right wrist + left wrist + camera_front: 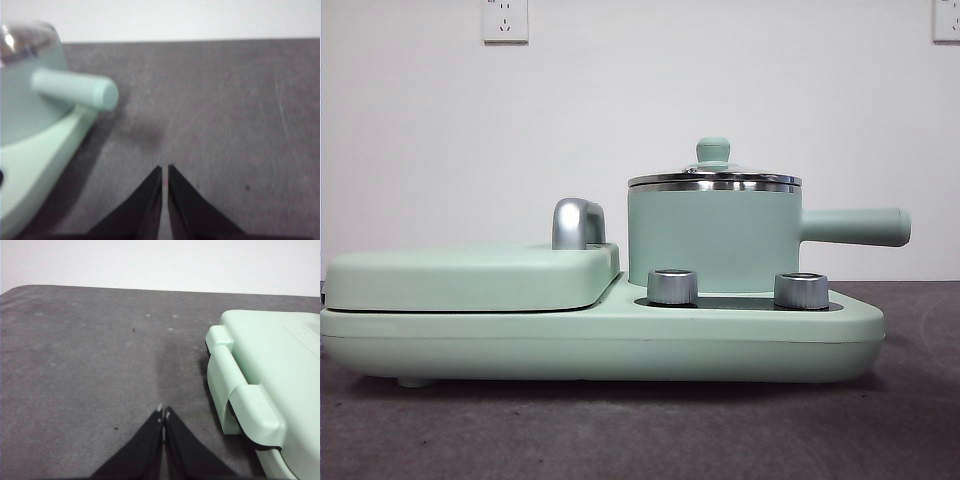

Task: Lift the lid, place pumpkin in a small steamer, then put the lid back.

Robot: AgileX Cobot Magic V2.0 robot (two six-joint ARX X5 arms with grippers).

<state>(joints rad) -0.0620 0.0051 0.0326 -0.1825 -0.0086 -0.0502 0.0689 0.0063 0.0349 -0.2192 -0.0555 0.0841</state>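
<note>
The small steamer (715,240), a mint-green pot with a chrome rim and a long side handle (855,227), stands on the right half of the wide base (600,340). The lid (714,172) with its mint-green knob sits on the pot. The pot and its handle also show in the right wrist view (75,90). The pumpkin is out of view. My left gripper (163,413) is shut and empty above the grey table, beside the base's flat cover (265,370). My right gripper (165,168) is shut and empty above the table, beside the pot's handle.
A large flat mint-green cover (470,275) with a chrome handle lies on the left half of the base. Two silver knobs (672,287) stand in front of the pot. A grey mat (640,430) covers the table. A white wall stands behind.
</note>
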